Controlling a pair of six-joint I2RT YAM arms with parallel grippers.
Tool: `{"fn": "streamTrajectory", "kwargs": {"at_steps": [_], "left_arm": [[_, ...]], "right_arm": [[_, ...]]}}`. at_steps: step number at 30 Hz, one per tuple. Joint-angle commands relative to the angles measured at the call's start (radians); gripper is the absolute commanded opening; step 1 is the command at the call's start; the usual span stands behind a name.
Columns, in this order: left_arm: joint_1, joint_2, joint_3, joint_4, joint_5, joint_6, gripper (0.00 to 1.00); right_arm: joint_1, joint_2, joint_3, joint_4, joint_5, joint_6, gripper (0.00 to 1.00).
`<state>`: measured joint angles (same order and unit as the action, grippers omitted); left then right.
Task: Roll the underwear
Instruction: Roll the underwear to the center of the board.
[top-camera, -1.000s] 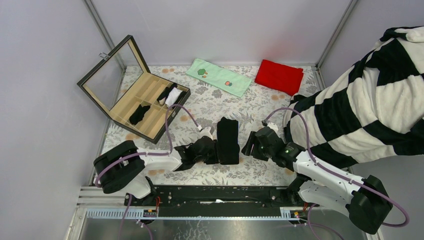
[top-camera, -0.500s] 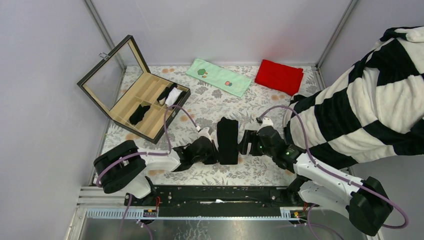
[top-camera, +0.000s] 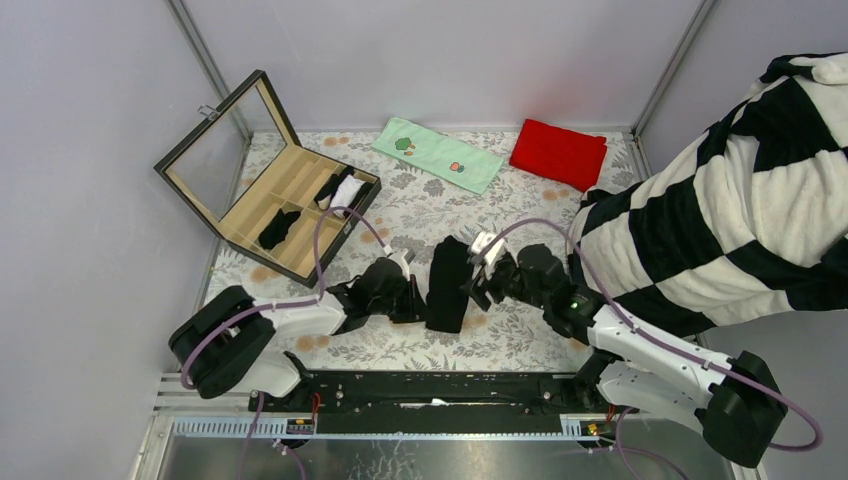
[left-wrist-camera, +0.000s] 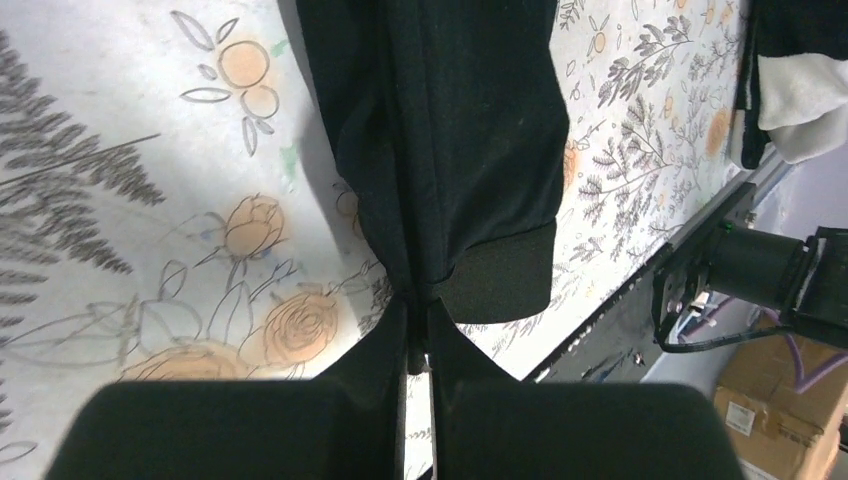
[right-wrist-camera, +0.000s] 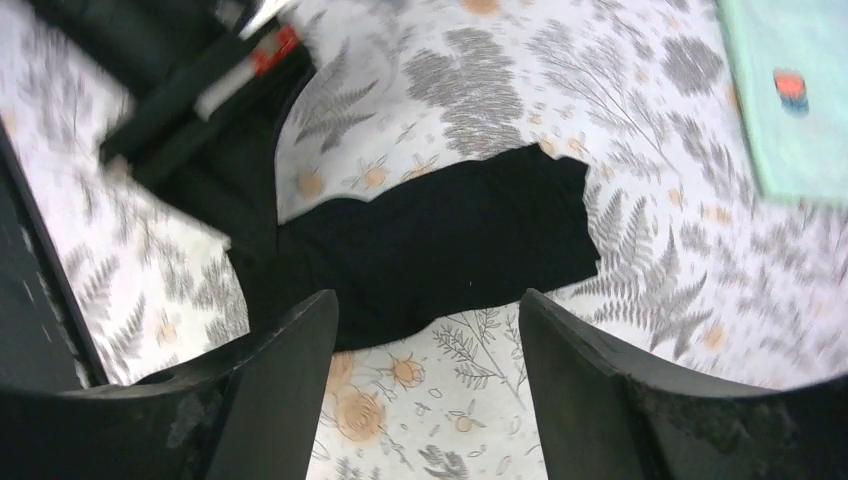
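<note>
One piece of black underwear lies folded as a long, slightly tilted strip on the floral cloth at table centre. My left gripper is at its left edge; in the left wrist view the gripper is shut, pinching a fold of the underwear near the waistband end. My right gripper is open at the strip's right side. In the right wrist view the gripper hovers just short of the underwear, its fingers wide apart and empty.
An open wooden compartment box stands at the back left and holds rolled black pieces. A green towel and a red cloth lie at the back. A striped blanket covers the right side.
The right gripper has moved left and reached the underwear's right side. The left gripper has shifted slightly left and back, and the underwear strip now lies tilted.
</note>
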<state>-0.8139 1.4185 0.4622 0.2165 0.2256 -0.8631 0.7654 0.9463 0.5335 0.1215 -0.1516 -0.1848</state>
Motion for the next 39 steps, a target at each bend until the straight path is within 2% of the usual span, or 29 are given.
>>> {"fn": "streamTrajectory", "kwargs": {"at_steps": [1,5,8,18,27,33,39], "left_arm": [[0.052,-0.082,-0.048,-0.059,0.125,0.035,0.0],[0.097,-0.102,-0.056,-0.077,0.193,0.039,0.0],[0.123,-0.086,-0.056,-0.086,0.24,0.045,0.0],[0.184,-0.018,-0.056,-0.098,0.299,0.056,0.0],[0.229,0.032,-0.065,-0.133,0.306,0.096,0.0],[0.239,0.05,-0.06,-0.137,0.318,0.108,0.0],[0.24,0.071,-0.06,-0.132,0.332,0.114,0.0]], "right_arm": [[0.123,0.018,0.005,-0.048,-0.065,-0.483,0.74],[0.248,0.001,-0.066,-0.051,-0.034,-0.693,0.78],[0.326,0.001,-0.13,-0.008,0.035,-0.793,0.8],[0.52,0.164,-0.287,0.321,0.242,-0.908,0.82],[0.543,0.352,-0.304,0.565,0.282,-0.996,0.81],[0.544,0.441,-0.294,0.61,0.254,-1.037,0.8],[0.545,0.501,-0.277,0.628,0.222,-1.062,0.75]]}}
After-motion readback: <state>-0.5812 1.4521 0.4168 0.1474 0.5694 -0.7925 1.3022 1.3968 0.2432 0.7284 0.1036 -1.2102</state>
